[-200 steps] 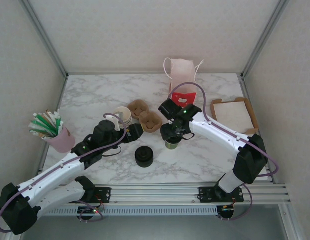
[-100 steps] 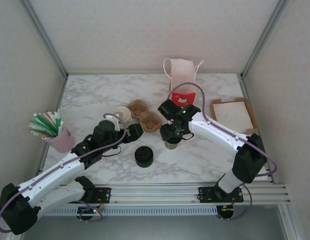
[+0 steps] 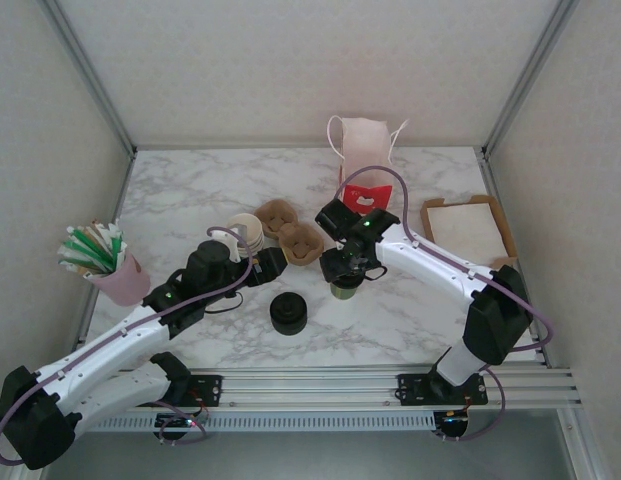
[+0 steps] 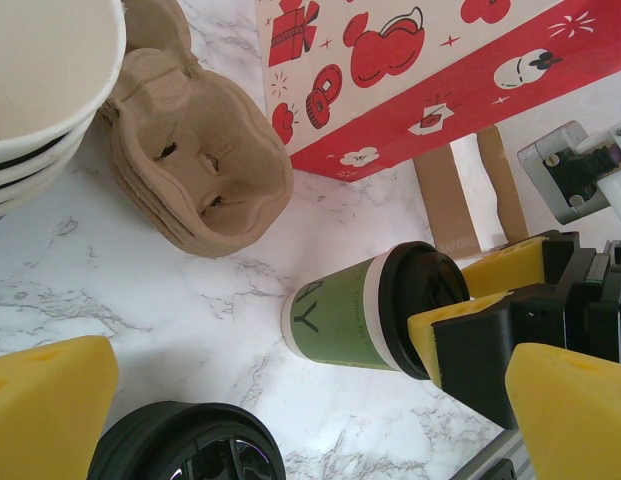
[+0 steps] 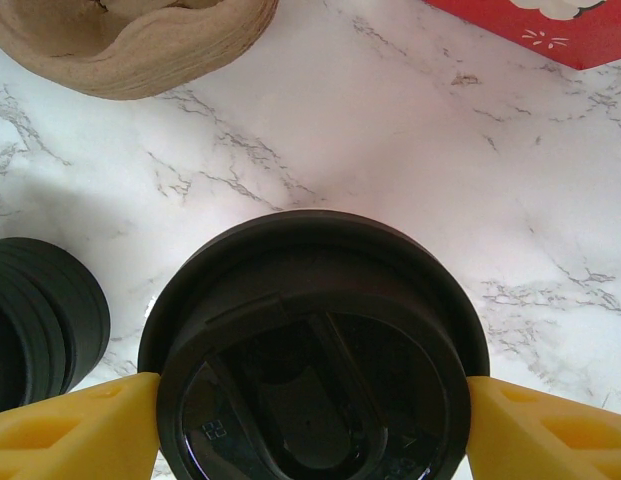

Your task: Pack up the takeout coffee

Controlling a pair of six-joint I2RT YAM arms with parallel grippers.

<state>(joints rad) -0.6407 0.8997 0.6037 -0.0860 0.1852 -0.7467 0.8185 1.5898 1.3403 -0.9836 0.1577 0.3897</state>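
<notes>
The left gripper (image 3: 272, 263) hung just behind and left of the stack of black lids (image 3: 288, 313), its jaws wide and holding nothing. Just right of that stack the takeout coffee (image 4: 365, 310) stood upright on the marble bench (image 3: 180, 190), lid on. The right gripper (image 3: 346, 272) had its jaws closed against that lid.

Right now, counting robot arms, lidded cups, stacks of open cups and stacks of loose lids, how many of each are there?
Robot arms: 2
Lidded cups: 1
Stacks of open cups: 1
Stacks of loose lids: 1
Total: 5
</notes>
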